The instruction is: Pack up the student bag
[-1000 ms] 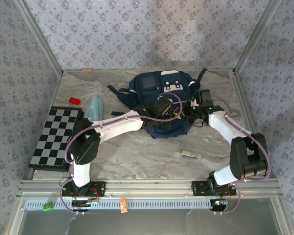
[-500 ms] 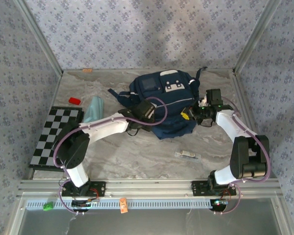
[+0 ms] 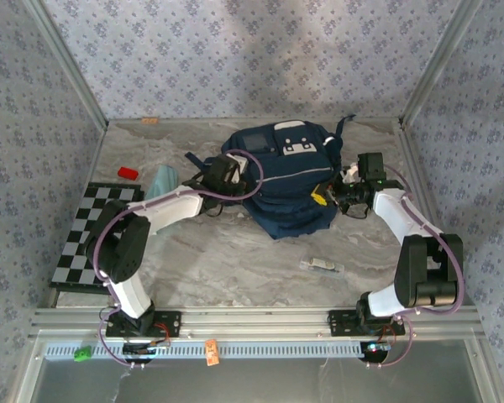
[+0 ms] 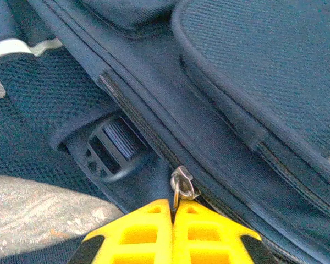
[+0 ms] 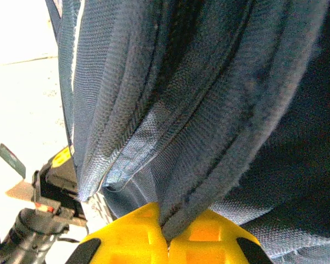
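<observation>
**Student bag:** The student bag (image 3: 281,180) lies flat on the marbled surface (image 3: 235,252), centre-rear, with its white patches facing up and toward the back wall. Dark straps trail off at the left and at the rear-right corner. In the top view the near edge is bunched into folds.

**Left arm:** The arm reaches diagonally fwd. to the bag's left side. The left end effector (image 4: 172,212) is closed, with the yellow fingers (image 4: 140,234) pressed together. A metal zip pull (image 4: 181,182) sits at the fingertips, and its ring appears to be pinched between them, though the contact pt. is partly hidden. The zip track runs diagonally across the left wrist view. A dark plastic buckle (image 4: 113,148) lies just beside the track, to the left.

**Right arm:** The arm is bent at the elbow and reaches in toward the bag's right side. The right end effector (image 5: 166,223) is narrow and clamped on a fold of navy bag fabric, which enters the gap between the yellow fingers. From there the fabric spreads upward in ridges.

**Other items on the surface:**
- Checkerboard (image 3: 92,235): left edge.
- Small red object (image 3: 128,173): behind the board.
- Pale-blue item (image 3: 161,186): between the board and the bag, partly under the left arm. Type cannot be determined.
- Small flat packet (image 3: 322,265): near side of the bag, apart from it.
</observation>
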